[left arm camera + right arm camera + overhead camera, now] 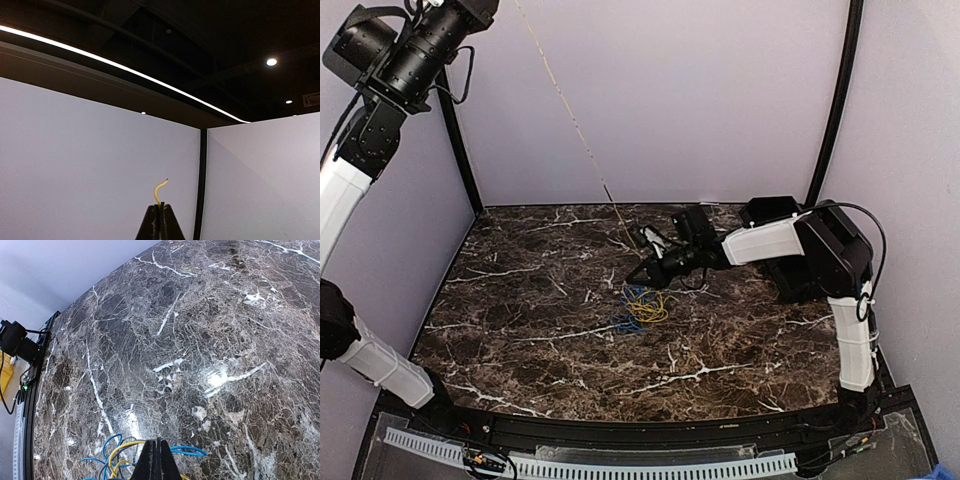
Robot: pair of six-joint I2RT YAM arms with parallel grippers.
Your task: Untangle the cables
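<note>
Right at the lens in the right wrist view: right gripper [157, 462], black fingertips pressed flat together, no gap between them. Blue and yellow loops of the cables [117, 457] fanning out on either side of those tips, lying on the dark marble tabletop [200, 340]. Impossible to tell whether a strand is actually pinched in there. From above, same tangle sitting near the middle of the table, gripper tip just at its far edge. Over on the left wrist view: left gripper [161, 222] clamped tight on a yellow cable [158, 191], short curled end poking up past the fingers against the pale wall. Overhead again, that yellow strand pulled taut, running diagonally from the top of the frame down to the pile. Left arm [410, 50] raised high in the top-left corner, well clear of the table.
</note>
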